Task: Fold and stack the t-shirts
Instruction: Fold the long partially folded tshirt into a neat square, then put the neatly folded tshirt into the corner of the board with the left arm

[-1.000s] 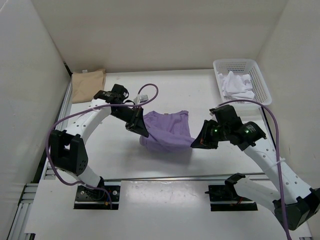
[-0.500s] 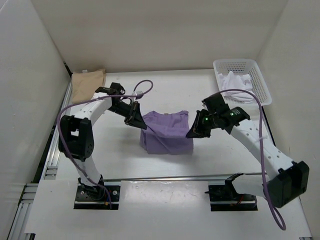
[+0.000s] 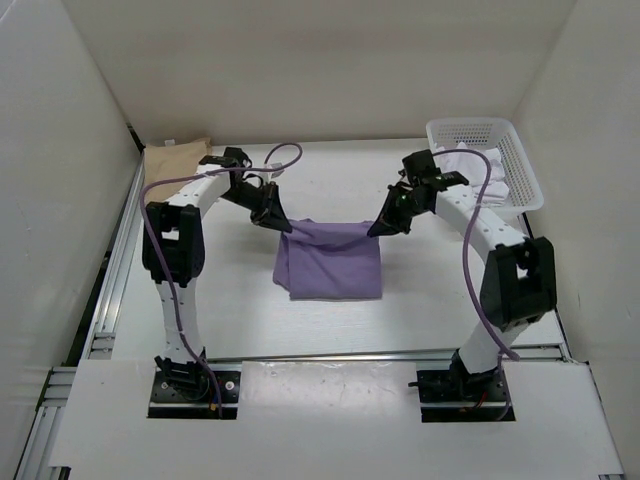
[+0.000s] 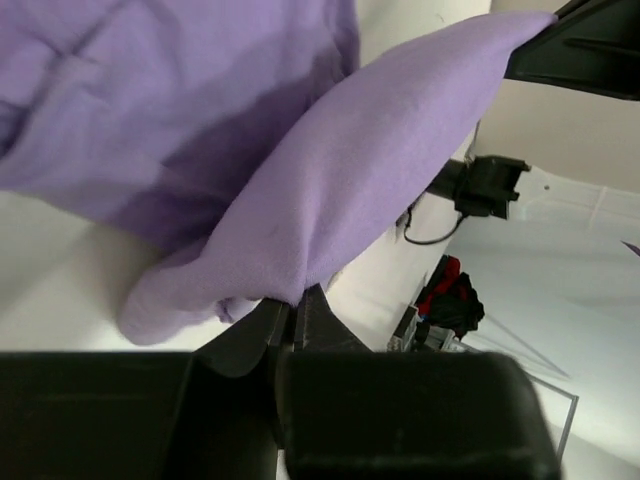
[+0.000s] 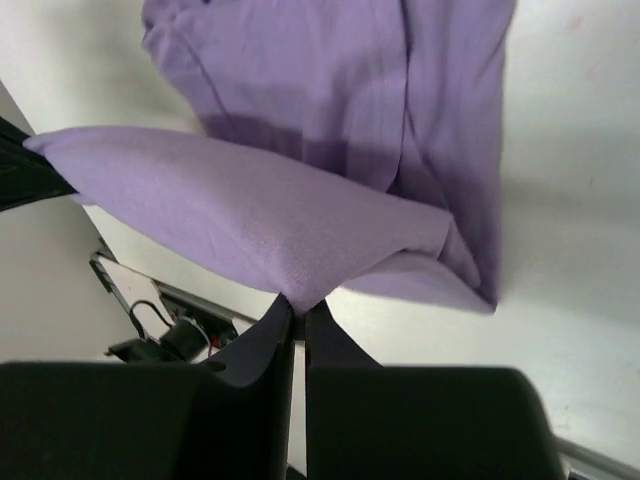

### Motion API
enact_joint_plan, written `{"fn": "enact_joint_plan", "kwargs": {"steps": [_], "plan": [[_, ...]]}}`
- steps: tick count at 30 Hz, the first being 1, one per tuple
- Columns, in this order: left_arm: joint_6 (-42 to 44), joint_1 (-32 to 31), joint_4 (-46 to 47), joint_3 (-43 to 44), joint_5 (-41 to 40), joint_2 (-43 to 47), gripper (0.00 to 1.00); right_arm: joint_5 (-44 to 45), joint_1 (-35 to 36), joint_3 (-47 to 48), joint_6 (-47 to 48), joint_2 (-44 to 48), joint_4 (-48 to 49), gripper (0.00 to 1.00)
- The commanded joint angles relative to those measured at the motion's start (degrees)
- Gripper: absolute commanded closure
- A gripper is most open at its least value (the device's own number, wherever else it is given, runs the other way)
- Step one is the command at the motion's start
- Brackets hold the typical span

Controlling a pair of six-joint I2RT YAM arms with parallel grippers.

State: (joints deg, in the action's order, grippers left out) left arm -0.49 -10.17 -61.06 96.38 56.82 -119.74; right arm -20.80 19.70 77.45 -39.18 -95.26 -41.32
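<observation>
The lavender t-shirt lies partly folded at the table's middle, its far edge lifted and stretched between both grippers. My left gripper is shut on the shirt's far left corner. My right gripper is shut on the far right corner. In both wrist views the held cloth spans tight above the lower layer. The tan t-shirt lies folded at the far left. The white t-shirt sits crumpled in the basket.
A white perforated basket stands at the far right corner. White walls close in the table on the left, back and right. Purple cables loop from both arms above the table. An aluminium rail runs along the left edge.
Both grippers have carried the lavender shirt's edge away from the arm bases toward the back of the table. The cloth has spread out into a flatter rectangle.
</observation>
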Motion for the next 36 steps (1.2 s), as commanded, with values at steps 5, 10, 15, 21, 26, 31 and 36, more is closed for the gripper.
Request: {"fn": "enact_joint_plan", "kwargs": {"steps": [5,10,15,21,26,31,36], "plan": [[0.5,2.2,3.1,11.4,-3.1,-7.2,0.59,-1.0,-2.3,11.2,1.6,-12.1,3.4,0.83],[0.5,2.8,4.2,18.9,-11.6,-12.7,0.14,-0.4,-5.5,19.4,0.6,-24.3,5.6,0.46],[0.5,2.8,6.3,12.7,-24.0,-6.3,0.0,1.3,-6.2,24.1,6.8,-23.5,2.3,0.43],[0.5,-6.4,16.3,-10.3,-37.1,9.1,0.0,4.7,-4.7,6.0,11.4,-14.3,4.3,0.38],[0.5,-7.8,16.3,-10.9,-30.6,5.1,0.0,-0.4,-4.2,0.3,11.9,-16.3,8.5,0.35],[0.5,-8.5,16.9,-12.2,-32.0,1.8,0.0,-1.5,-2.5,-0.4,11.3,-19.3,9.8,0.35],[0.5,-10.0,18.1,-14.5,-28.7,1.8,0.0,-2.4,-1.2,-0.9,10.1,-19.8,11.7,0.36]]}}
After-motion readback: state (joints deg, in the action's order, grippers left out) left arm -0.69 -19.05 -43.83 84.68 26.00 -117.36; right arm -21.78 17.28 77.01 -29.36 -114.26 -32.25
